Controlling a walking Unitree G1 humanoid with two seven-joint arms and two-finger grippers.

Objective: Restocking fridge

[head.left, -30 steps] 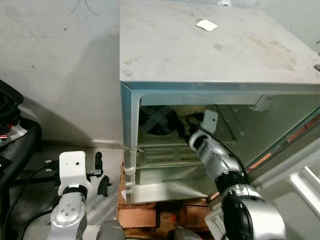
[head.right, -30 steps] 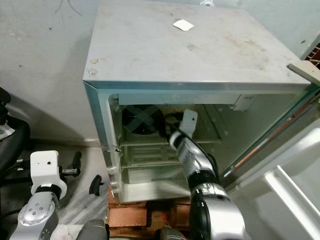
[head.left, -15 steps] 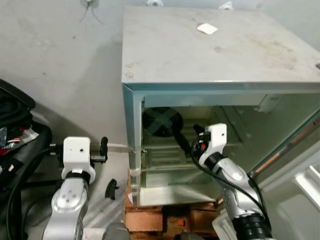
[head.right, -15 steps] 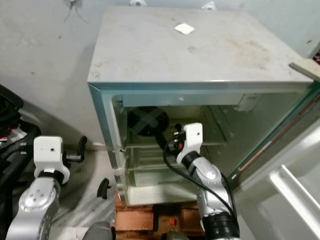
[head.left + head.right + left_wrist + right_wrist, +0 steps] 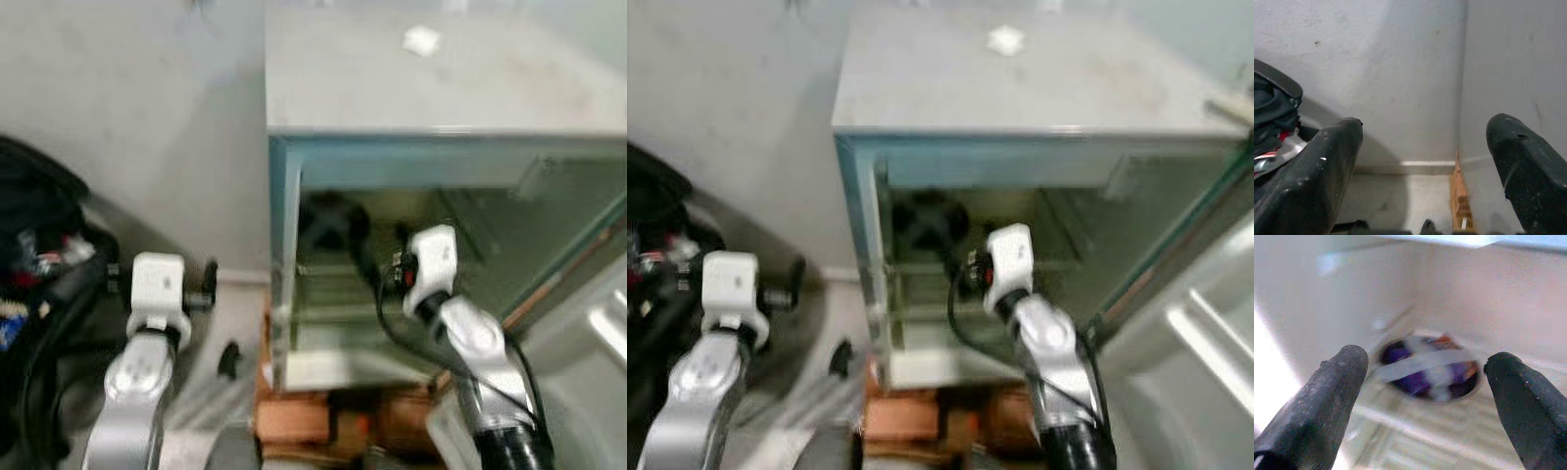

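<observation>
Nearest, the left claw (image 5: 1415, 161) hung released and empty beside the fridge (image 5: 441, 88), toward the wall. Farther in, the right claw (image 5: 1425, 377) was inside the open fridge, fingers spread, holding nothing. Beyond it a round dark bowl (image 5: 1430, 367), strapped crosswise, sat on the shelf (image 5: 333, 284) at the far left. That item looked stocked; anything left to load was out of view.

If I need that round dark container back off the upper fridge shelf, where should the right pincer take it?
Probably by its rim, coming straight in through the open front. The container lies low and wide at the back of the shelf, light bands crossing its top, and the open right pincer already faces it. The view is blurred, so confirm first.
</observation>
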